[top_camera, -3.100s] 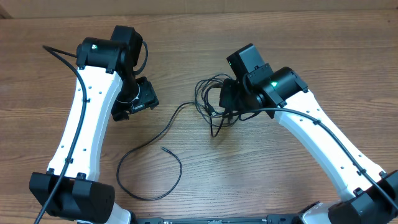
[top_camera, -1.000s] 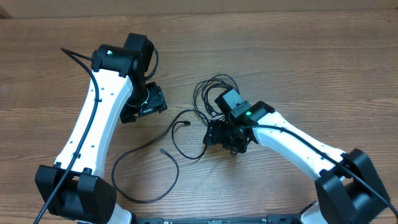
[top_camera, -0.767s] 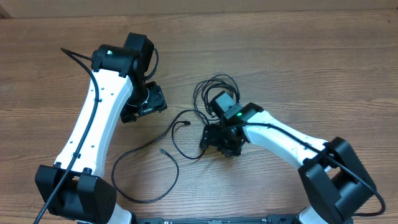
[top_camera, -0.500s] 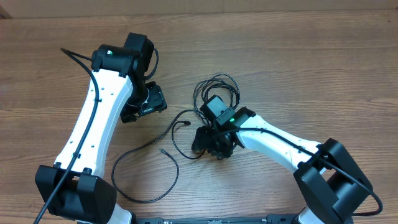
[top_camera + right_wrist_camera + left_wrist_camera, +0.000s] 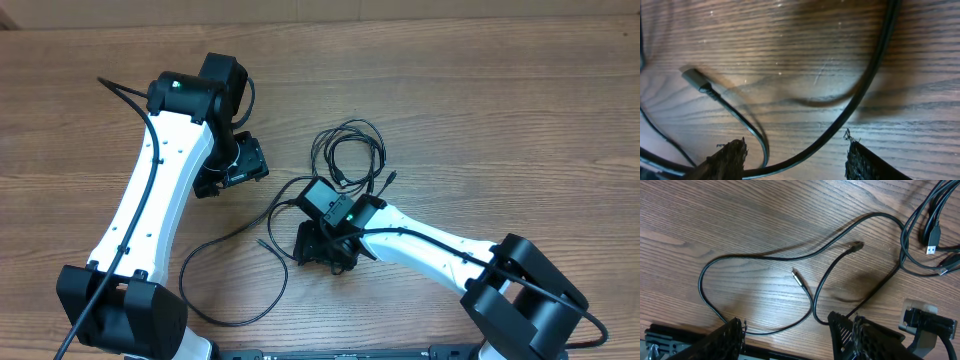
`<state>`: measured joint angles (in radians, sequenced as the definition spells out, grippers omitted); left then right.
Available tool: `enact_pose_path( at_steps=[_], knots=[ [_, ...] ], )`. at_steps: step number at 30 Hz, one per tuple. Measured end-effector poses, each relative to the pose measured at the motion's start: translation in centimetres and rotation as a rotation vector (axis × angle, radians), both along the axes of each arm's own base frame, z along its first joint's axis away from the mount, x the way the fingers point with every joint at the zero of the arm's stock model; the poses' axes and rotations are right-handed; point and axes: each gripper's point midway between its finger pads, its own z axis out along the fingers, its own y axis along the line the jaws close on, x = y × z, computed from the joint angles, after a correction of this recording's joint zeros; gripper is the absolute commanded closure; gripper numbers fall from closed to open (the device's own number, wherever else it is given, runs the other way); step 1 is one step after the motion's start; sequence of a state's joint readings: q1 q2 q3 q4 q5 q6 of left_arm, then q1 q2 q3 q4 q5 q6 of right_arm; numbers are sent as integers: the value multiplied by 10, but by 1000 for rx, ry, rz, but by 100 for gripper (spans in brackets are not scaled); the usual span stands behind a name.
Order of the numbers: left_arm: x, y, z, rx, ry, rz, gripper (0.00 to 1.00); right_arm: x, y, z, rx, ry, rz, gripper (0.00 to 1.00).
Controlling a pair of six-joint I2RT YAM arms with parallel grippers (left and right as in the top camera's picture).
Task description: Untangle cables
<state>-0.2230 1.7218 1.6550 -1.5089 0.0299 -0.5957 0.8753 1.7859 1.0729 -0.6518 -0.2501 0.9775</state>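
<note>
Two loose cables (image 5: 700,282) — one tangle (image 5: 903,250) | left fingers (image 5: 855,335) spread, empty | right fingers (image 5: 865,162) spread — astride one

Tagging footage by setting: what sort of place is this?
Probably a robotics lab workbench: a white left arm and right arm share a wood-grain table, with thin black cables laid out.

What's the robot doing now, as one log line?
left gripper: open, empty | right gripper: open, over cord | bundle: looped, not held
</note>
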Motion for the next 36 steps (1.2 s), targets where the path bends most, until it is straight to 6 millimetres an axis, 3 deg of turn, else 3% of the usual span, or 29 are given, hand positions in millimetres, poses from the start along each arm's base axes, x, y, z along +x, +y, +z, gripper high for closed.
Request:
enact_pose_path(
  at_steps=[6, 8, 17, 25, 26, 27, 28, 29, 31, 33, 36],
  knots=[
    [-1, 0, 0, 1, 2, 0, 28, 1, -2, -3, -19, -6, -17, 41],
    [-1, 0, 0, 1, 2, 0, 28, -1, 0, -3, -19, -9, -8, 46],
    [-1, 0, 0, 1, 2, 0, 27, -8, 21, 1, 28, -51, 41, 96],
    [0, 0, 0, 0, 2, 0, 27, -15, 16, 1, 9, -47, 128, 96],
    [0, 0, 0, 0, 2, 0, 27, -17, 13, 2, -10, -37, 139, 94],
    [0, 0, 0, 0, 2, 0, 27, -17, 11, 4, -25, -32, 145, 83],
    [0, 0, 0, 0, 1, -1, 27, -17, 10, 7, -36, -30, 148, 67],
    [0, 0, 0, 0, 2, -1, 27, -16, 9, 11, -49, -35, 158, 46],
    [0, 0, 0, 0, 2, -5, 27, -12, 8, 17, -69, -46, 150, 22],
    [0, 0, 0, 0, 2, -11, 27, -8, 9, 20, -74, -66, 146, 15],
    [-1, 0, 0, 0, 2, -22, 27, -5, 8, 19, -80, -81, 143, 14]
  ],
)
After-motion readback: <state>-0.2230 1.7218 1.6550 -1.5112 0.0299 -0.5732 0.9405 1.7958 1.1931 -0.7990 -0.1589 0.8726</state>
